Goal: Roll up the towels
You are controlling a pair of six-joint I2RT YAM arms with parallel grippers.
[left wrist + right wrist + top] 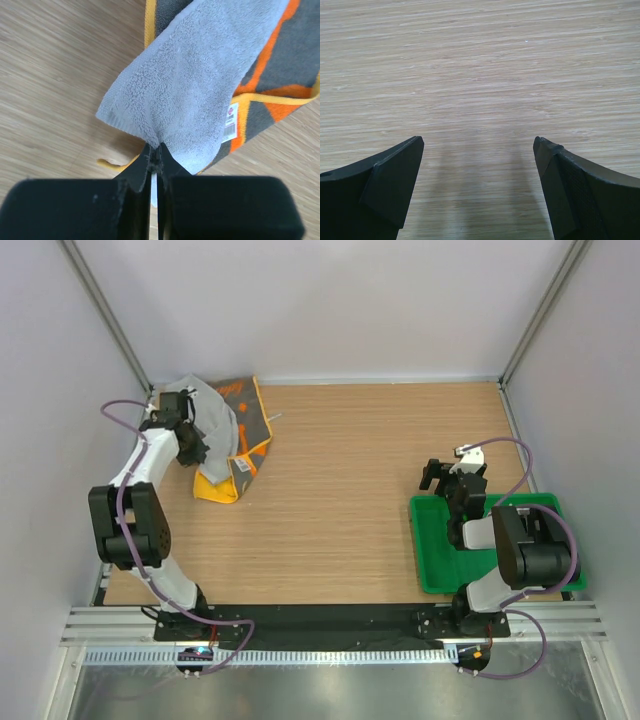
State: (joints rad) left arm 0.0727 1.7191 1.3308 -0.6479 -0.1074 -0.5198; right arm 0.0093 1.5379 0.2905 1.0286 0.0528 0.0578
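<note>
Green tray (432,565) partly hidden under right arm. Left gripper (155,151) pinches grey towel (190,85) at near-left part. Right gripper (479,144) gapes over table (480,60).

Wood table (350,490), apparently white walls (330,300)

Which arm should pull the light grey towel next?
Left. The left end effector is shut on the light grey towel; the right end effector hangs open over the wooden table, far from it.

One high camera, two low ones.
Top view looks down on the light wooden table (350,500); both wrist views look closely at it.
</note>
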